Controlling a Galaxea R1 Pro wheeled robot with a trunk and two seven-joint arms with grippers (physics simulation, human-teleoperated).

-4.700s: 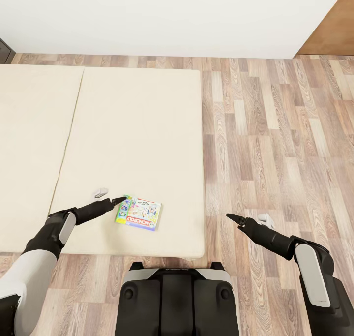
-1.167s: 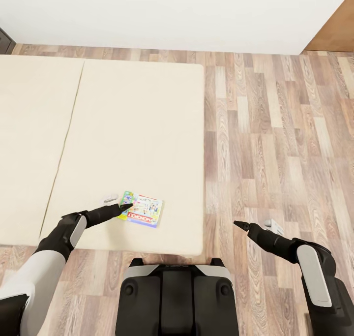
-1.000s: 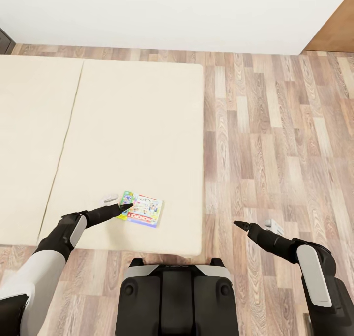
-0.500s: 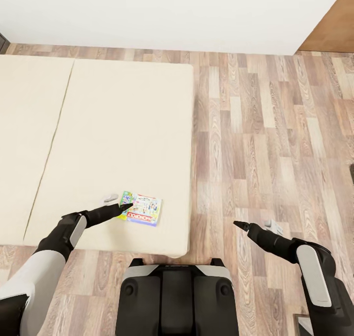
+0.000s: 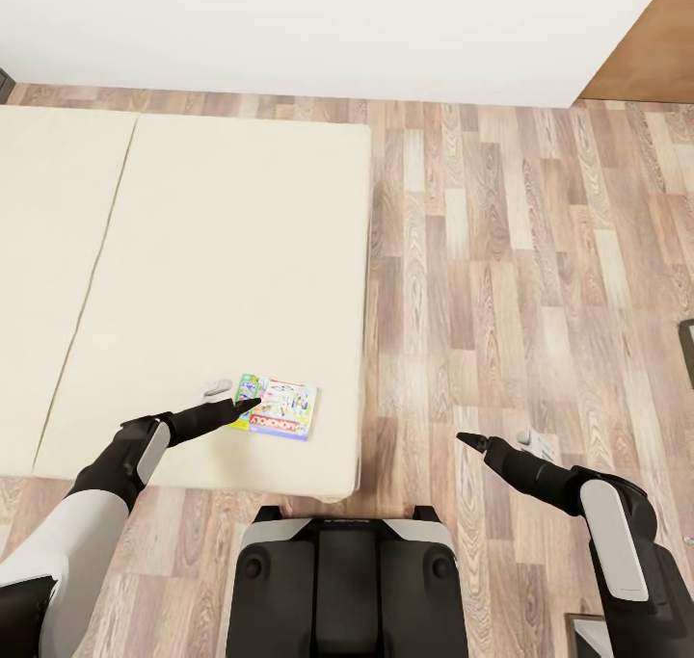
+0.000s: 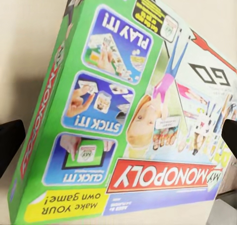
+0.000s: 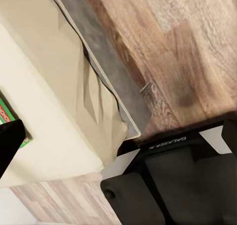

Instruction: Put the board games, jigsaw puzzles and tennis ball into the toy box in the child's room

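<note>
Board game (image 5: 277,408) is held by the left gripper just above the bed (image 5: 212,282), near the bed's front right corner, lid up, printed "My Monopoly" with a green side. Left fingers (image 5: 249,404) sit low over the bed at the box's left edge, tips holding the box at that edge in the head view. In the left wrist view the board game (image 6: 133,111) spans the space between the two dark fingertips (image 6: 10,141), one at each side of the frame, so the left fingers are spread wide with the box between them, clamped on it. Right fingers (image 5: 467,439) hang over the wood floor (image 5: 540,253) right of the bed, well apart from the box, holding nothing; how far open cannot be told. Robot base (image 5: 347,581) sits at the bed's front edge.
</note>
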